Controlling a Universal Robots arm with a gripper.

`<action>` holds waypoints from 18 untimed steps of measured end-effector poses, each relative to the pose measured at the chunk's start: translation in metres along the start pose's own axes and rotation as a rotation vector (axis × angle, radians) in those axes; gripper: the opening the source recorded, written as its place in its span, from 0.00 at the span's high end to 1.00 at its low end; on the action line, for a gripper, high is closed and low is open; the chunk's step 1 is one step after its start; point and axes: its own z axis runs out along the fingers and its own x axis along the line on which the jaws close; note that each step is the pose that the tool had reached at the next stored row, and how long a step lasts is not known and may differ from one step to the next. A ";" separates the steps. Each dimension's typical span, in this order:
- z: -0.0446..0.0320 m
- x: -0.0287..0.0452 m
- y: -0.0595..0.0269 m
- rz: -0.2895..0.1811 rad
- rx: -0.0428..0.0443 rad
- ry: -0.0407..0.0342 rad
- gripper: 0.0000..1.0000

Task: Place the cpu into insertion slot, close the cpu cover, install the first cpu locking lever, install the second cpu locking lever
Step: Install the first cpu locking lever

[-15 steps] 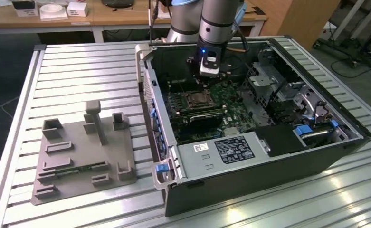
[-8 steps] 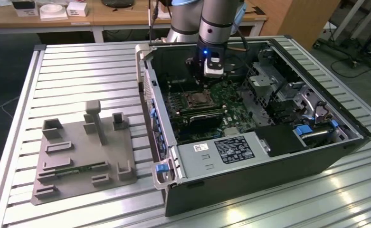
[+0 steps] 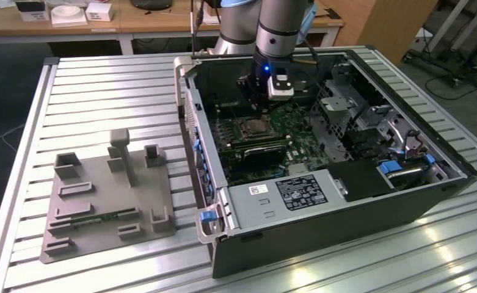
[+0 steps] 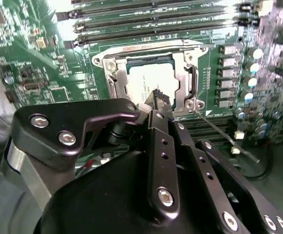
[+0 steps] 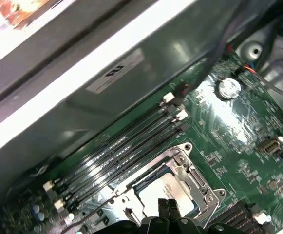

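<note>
The cpu (image 4: 148, 83) lies in the socket on the green motherboard (image 4: 29, 53), its silvery top showing through the cpu cover (image 4: 181, 80), which lies flat over it. My gripper (image 4: 160, 100) hovers just above the socket's near edge, its black ribbed fingertips pressed together with nothing between them. A thin wire locking lever (image 4: 219, 134) sticks out slantwise from the socket corner, unlatched. A second thin rod (image 4: 195, 46) lies along the socket's far edge. In the first wrist view my gripper (image 5: 168, 208) sits over the cpu (image 5: 166, 189). In the exterior view my gripper (image 3: 259, 111) hangs over the socket (image 3: 254, 127).
Memory slots (image 4: 146, 19) run beside the socket. The open computer case (image 3: 433, 201) walls it in, with a white-labelled silvery-grey power box (image 3: 299, 192) in front and a drive cage (image 3: 344, 97) on the exterior view's right. A grey fixture plate (image 3: 108, 195) lies on the slatted table.
</note>
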 end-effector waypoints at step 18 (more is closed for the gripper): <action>0.0015 0.0000 0.0000 -0.323 0.0004 0.0049 0.90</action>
